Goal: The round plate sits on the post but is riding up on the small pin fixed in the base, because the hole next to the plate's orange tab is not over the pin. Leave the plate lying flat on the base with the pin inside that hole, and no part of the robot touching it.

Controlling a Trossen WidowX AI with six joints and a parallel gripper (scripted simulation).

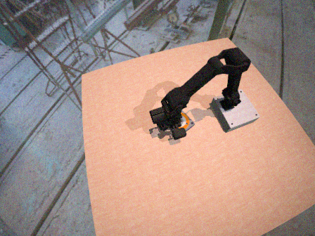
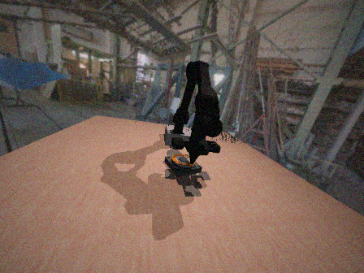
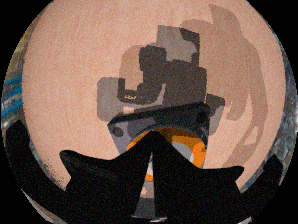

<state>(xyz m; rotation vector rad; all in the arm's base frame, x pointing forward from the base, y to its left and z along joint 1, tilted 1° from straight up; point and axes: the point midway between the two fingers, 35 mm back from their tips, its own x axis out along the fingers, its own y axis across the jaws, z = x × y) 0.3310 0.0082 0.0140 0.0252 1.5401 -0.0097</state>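
Note:
The round plate [image 1: 187,121] [image 2: 175,159] [image 3: 199,159] shows as an orange ring with a pale inner part, on the dark square base [image 2: 197,170] [image 3: 137,126]. My gripper [image 2: 192,162] [image 3: 153,135] is shut with nothing between its fingers. It points down over the plate, with its fingertips at or just above the plate's right part in the exterior view. Whether they touch it cannot be told. The fingers hide much of the plate in the wrist view, and the arm hides part of it in the top view. The tab, its hole and the pin cannot be made out.
The arm's pale mounting box [image 1: 242,114] stands on the tabletop [image 1: 140,182] [image 2: 81,195] [image 3: 65,75], to the right of the base in the top view and behind it in the exterior view. The arm's shadows fall around the base.

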